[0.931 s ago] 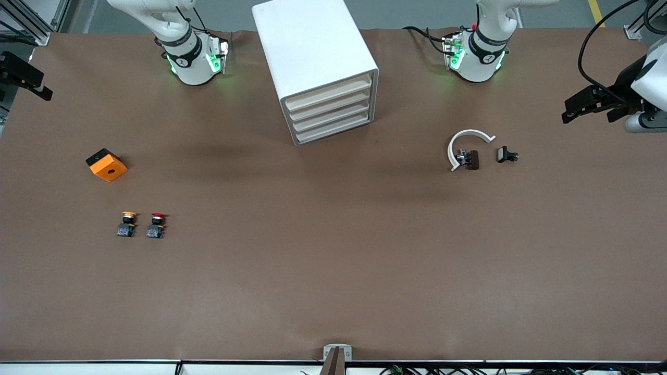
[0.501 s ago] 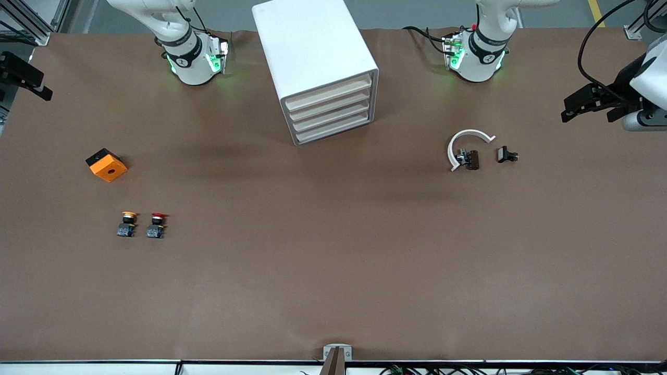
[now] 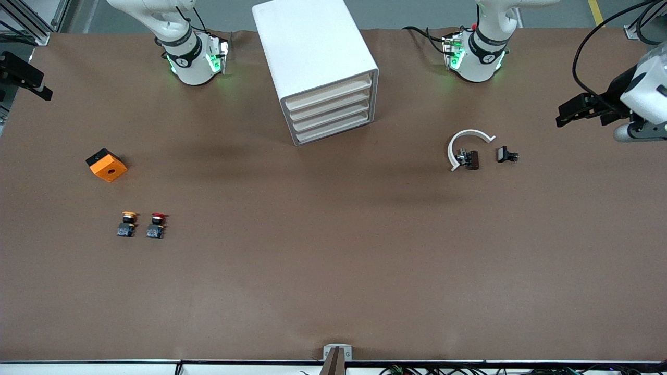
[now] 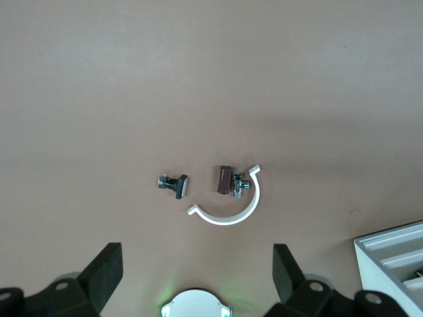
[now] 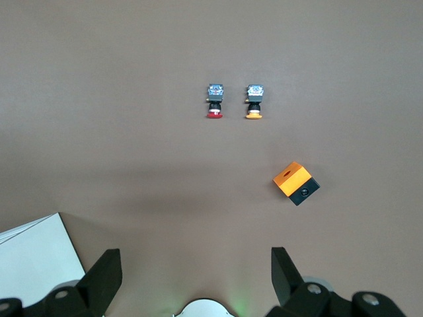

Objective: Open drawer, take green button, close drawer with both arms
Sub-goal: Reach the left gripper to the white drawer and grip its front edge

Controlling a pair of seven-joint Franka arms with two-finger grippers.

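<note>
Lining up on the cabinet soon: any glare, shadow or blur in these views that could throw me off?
Front view: sharp, even light; soft arm shadows on the table near the cabinet; green glow at both bases. Left wrist view: left gripper fingers sharp. Right wrist view: a broad soft shadow band; right gripper fingers sharp.

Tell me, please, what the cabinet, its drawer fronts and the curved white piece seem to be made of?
The cabinet looks like smooth white plastic or painted board with a matte, even surface. Its drawer fronts are cream-beige and dull, perhaps plastic or light wood. The curved white piece is thin and evenly white, likely plastic.
</note>
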